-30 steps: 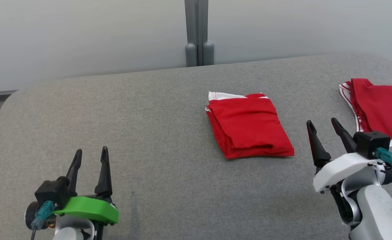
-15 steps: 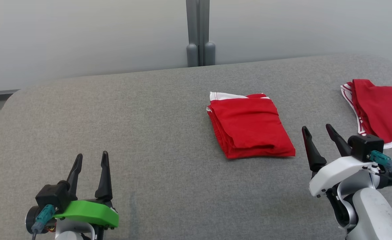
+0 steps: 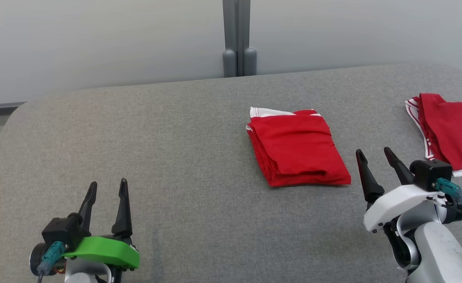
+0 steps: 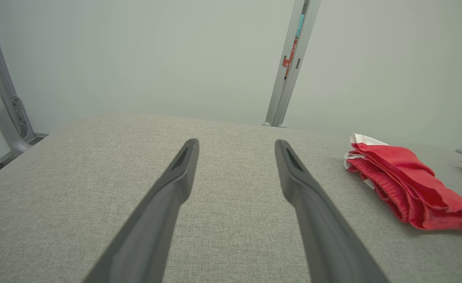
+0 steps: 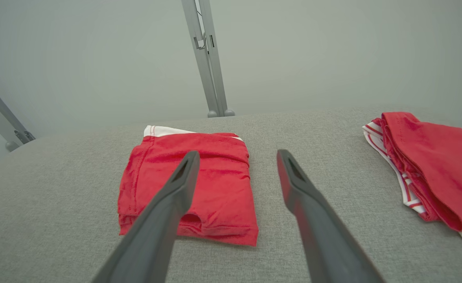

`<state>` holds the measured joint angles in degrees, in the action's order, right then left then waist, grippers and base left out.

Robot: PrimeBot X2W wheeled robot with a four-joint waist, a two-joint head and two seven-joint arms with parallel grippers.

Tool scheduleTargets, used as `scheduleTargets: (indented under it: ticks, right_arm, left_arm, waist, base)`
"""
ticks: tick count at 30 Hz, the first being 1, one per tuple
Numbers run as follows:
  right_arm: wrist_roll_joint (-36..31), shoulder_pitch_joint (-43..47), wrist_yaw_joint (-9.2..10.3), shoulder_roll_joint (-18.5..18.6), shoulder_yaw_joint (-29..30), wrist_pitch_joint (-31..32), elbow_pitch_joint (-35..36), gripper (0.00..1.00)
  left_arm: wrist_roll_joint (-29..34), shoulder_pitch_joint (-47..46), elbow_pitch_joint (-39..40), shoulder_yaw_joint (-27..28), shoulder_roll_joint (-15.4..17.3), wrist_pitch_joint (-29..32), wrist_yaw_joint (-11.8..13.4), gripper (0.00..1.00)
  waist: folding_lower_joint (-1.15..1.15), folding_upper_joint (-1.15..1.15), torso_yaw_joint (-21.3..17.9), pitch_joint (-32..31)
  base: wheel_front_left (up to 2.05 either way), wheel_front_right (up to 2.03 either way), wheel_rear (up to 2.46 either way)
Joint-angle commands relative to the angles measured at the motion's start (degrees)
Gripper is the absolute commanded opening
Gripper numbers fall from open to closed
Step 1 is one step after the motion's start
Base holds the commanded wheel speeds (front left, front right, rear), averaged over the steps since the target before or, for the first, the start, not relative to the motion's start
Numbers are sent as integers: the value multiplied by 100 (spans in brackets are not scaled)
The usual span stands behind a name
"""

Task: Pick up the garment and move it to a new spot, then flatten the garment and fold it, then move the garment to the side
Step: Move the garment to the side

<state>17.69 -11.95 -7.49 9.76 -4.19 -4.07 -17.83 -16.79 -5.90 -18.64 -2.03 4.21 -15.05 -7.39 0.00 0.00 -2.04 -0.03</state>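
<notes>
A folded red garment (image 3: 298,147) with a white edge lies right of centre on the grey padded table (image 3: 156,157); it shows too as the garment (image 4: 407,188) and the garment (image 5: 199,184). My right gripper (image 3: 374,155) is open just to its right, empty, near the table's front. In the right wrist view that gripper (image 5: 234,155) points at the garment's right side. My left gripper (image 3: 107,188) stands open and empty at the front left, far from the cloth; the left gripper (image 4: 236,143) hovers over bare fabric.
A second red cloth with white stripes (image 3: 449,129) lies at the table's right edge, seen also as the striped cloth (image 5: 431,169). A grey post (image 3: 237,37) stands behind the table against a pale wall. The table's left half (image 3: 97,129) is bare.
The right gripper has drawn back toward me and lowered a little. The camera has shifted slightly, so the scene sits a bit further right. The left gripper has dropped slightly in the view.
</notes>
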Motion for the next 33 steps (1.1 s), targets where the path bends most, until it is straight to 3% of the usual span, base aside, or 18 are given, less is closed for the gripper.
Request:
scheduleTargets:
  ticks: [1, 6, 12, 21, 32, 33]
  right_arm:
    - [-7, -16, 2, -7, 18, -8, -10, 100]
    - [22, -244, 2, 14, 96, 211, -20, 100]
    - [173, -1053, 2, 57, 219, 1140, -278, 100]
    - [247, -2423, 2, 137, 427, 2769, -1472, 100]
    - [310, -2804, 2, 136, 234, 3566, -2770, 100]
    - [341, -2780, 1, 122, 185, 3619, -2825, 90]
  left_arm:
    - [47, 20, 10, -19, 33, -14, -13, 100]
    - [27, -27, 97, -45, 58, -14, -13, 100]
    - [-60, -280, 307, -98, 93, -14, -13, 100]
    - [-154, -707, 806, -185, 45, -14, -13, 100]
    - [-210, -784, 900, -314, 25, -14, -13, 100]
    - [-211, -772, 885, -315, 30, -14, -13, 100]
  waist:
    - [0, 0, 21, 9]
    - [0, 0, 67, 145]
    - [0, 0, 168, 604]
    - [0, 0, 502, 1439]
    - [0, 0, 819, 1656]
    - [0, 0, 819, 1643]
  base:
    - [0, 0, 0]
    - [0, 0, 0]
    - [0, 0, 0]
    - [0, 0, 0]
    - [0, 0, 0]
    - [0, 0, 0]
